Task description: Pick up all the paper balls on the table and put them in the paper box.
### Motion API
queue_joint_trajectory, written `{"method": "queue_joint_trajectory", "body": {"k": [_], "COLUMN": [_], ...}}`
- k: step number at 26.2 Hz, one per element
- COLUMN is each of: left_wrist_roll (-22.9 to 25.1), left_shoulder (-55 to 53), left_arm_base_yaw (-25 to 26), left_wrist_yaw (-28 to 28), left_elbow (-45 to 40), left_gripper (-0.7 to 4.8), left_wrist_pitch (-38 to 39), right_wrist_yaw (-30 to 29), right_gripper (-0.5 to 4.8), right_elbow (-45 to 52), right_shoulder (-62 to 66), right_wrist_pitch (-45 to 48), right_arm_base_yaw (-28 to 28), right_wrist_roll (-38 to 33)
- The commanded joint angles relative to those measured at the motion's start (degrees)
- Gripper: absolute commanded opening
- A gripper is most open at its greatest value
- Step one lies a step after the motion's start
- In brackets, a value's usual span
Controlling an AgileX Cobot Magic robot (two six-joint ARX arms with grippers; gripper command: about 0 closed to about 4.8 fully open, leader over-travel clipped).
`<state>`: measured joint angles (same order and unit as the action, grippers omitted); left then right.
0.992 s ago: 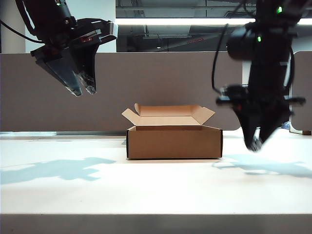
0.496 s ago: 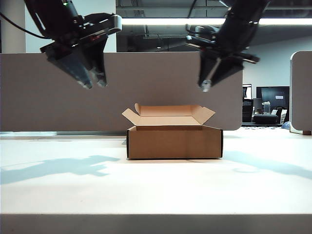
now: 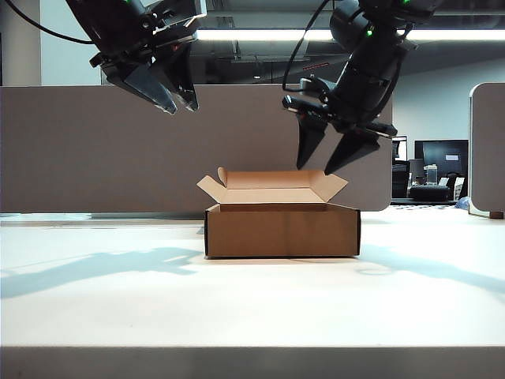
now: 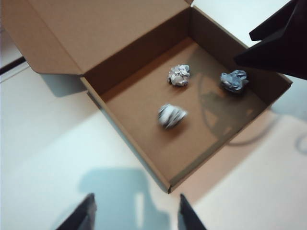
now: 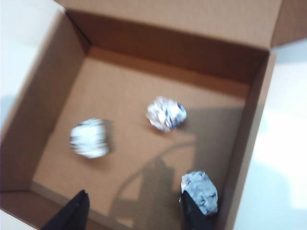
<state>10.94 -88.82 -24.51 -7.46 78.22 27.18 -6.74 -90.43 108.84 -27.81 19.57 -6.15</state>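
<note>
Paper balls, three of them, all lie on the floor of the paper box (image 3: 282, 229), apart from one another: in the right wrist view one (image 5: 166, 113) sits near the middle, one (image 5: 89, 138) is blurred toward a side wall, and one (image 5: 200, 191) rests close to a corner beside the opposite wall. The left wrist view shows the same three (image 4: 179, 75) (image 4: 234, 80) (image 4: 171, 115) spread over the brown bottom. The box stands with its flaps folded outward, near the middle of the table (image 3: 252, 304), its long front wall facing the exterior camera.

The right gripper (image 3: 325, 162) hangs just above the open box, fingers pointing down and partly open, nothing between them; its tips (image 5: 72, 211) frame the box floor. The left gripper (image 3: 180, 105) hovers high up and to the left of the box, also released and empty, its fingertips (image 4: 84, 215) over the tabletop by the box's edge.

Behind the table runs a grey-brown partition panel (image 3: 95, 150)
</note>
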Motion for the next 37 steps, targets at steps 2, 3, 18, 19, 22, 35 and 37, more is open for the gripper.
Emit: {"method": "queue_joint_trajectory", "body": {"k": [2,3,18,19,22,35,37], "left_wrist_roll": [-0.2,-0.7,-1.5,-1.6,-2.0,-5.4,-5.6], "left_shoulder": [0.0,0.2,18.4,20.2,26.8,62.9,64.3], "left_arm_base_yaw": [-0.1,-0.1,-0.1,-0.1,-0.2,-0.2,-0.2], "left_wrist_yaw": [-0.2,-0.2,0.0,0.2,1.1,3.6,5.7], "left_elbow": [0.0,0.0,-2.6,-3.5,-7.4,-27.2,-27.5], "left_gripper": [1.48,0.96,0.25,0.25,0.24,0.21,0.22], "left_wrist_pitch": [-2.9,-2.9,-0.6,-0.5,-0.2,8.5,11.3], "right_wrist_yaw": [-0.9,-0.8,4.9,5.7,7.6,11.1,12.0], "right_gripper": [2.64,2.57,0.39,0.39,0.39,0.39,0.40], "right_elbow": [-0.7,-0.7,0.0,0.3,2.7,31.7,35.2], "right_shoulder": [-1.8,-2.4,-27.1,-29.0,-35.6,-73.2,-77.2], "right_wrist_pitch": [1.7,1.2,-7.3,-7.8,-7.9,-7.7,-6.1], "right_arm_base_yaw": [0.1,0.1,-0.2,-0.2,-0.2,-0.2,-0.2], "right_wrist_roll": [0.1,0.2,6.5,6.5,6.5,8.2,8.1]}}
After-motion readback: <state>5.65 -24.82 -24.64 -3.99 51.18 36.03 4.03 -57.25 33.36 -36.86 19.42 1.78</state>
